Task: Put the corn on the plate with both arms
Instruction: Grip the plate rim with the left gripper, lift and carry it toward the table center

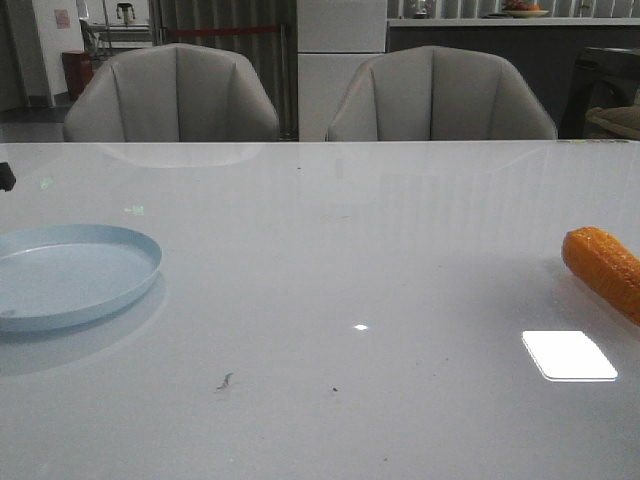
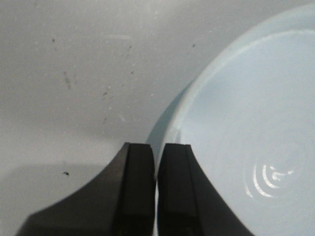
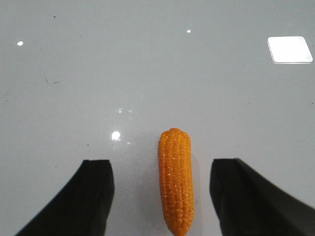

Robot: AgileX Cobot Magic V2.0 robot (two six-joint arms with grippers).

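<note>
Grey table, corn lying below wide right jaws, untouched, left jaws closed on plate's rim

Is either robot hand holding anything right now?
Yes. The right gripper is open with the corn lying loose below its jaws; the left gripper is shut on the plate's rim.

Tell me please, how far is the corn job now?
Nothing is done yet: the plate is empty. In hand: the right gripper is open with the corn below its fingers, not gripped. The left gripper is shut on the plate's rim. Left: grasp, carry, place.
</note>
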